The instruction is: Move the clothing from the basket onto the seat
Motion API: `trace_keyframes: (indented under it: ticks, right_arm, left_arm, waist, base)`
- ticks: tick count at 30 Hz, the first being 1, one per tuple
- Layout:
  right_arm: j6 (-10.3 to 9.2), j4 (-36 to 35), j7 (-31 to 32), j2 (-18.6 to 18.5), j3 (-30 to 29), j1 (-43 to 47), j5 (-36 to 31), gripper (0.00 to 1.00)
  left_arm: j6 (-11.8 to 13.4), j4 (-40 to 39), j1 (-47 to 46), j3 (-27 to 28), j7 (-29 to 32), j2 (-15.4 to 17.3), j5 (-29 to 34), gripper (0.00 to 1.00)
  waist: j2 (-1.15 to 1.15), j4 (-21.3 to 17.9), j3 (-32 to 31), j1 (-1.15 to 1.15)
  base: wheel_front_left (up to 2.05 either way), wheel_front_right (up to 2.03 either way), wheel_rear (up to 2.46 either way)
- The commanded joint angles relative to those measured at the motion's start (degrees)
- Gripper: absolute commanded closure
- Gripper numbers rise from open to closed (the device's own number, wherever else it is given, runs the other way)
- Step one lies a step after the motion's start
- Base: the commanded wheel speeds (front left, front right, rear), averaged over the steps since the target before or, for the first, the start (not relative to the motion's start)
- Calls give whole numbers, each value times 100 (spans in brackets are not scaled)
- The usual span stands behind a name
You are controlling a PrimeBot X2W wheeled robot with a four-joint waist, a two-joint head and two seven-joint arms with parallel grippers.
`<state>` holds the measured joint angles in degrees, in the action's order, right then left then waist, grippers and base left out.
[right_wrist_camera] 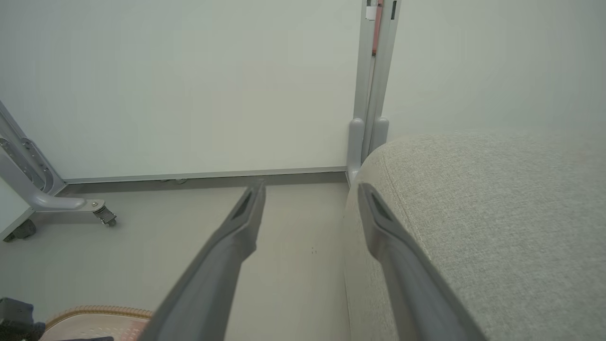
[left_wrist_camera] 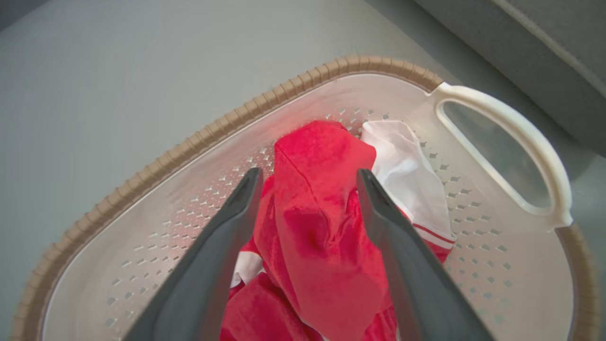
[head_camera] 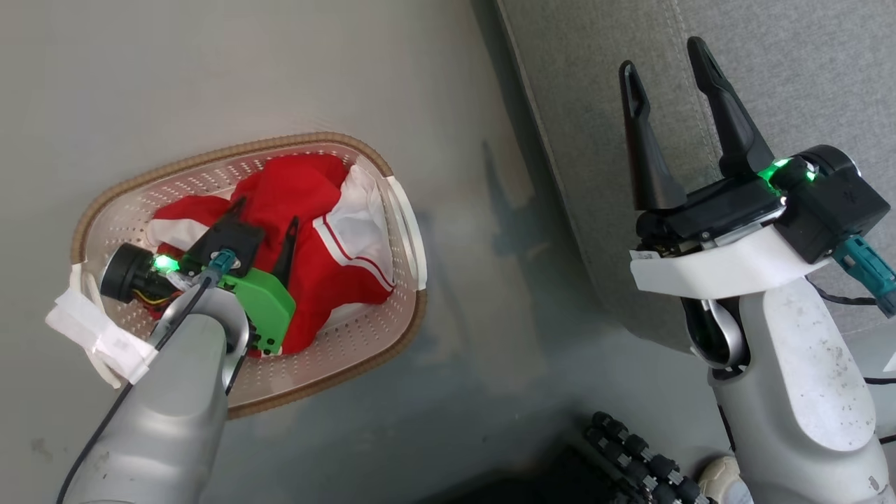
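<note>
As left forearm overlaps basket, clothing part-hidden

Soft even light, blurred edges

No legible lettering, label or number on clothing, basket or seat

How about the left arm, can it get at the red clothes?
Probably yes: the left gripper is open above the clothes in the basket, its fingers apart, with nothing in between.
</note>
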<state>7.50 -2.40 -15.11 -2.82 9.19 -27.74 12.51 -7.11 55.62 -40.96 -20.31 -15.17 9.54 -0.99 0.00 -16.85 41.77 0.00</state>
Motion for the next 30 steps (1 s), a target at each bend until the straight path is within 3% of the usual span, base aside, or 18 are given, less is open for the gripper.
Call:
trace_keyframes:
  ticks: [1, 28, 29, 30]
  right_arm:
    - [-2, -33, -8, -12, 7, -71, 3, 0]
    - [-2, -242, -9, -13, 17, -189, -37, 0]
    - [-2, -247, -9, -13, 20, -190, -40, 0]
    - [-2, -252, -9, -13, 24, -192, -45, 0]
  left_arm:
    - [-18, 73, -153, -8, 2, 72, -39, 0]
    - [-32, 1531, -1317, -385, 3, -90, -149, 2]
    - [-33, 1573, -1340, -390, 3, -93, -162, 52]
    - [-33, 1569, -1368, -396, 3, -103, -178, 80]
  waist:
    - [0, -118, 293, 0]
    - [0, -44, 1185, 0]
    - [0, -34, 1195, 0]
    - [0, -24, 1201, 0]
  base:
    - [0, 0, 0]
    - [0, 0, 0]
    - [0, 0, 0]
    - [0, 0, 0]
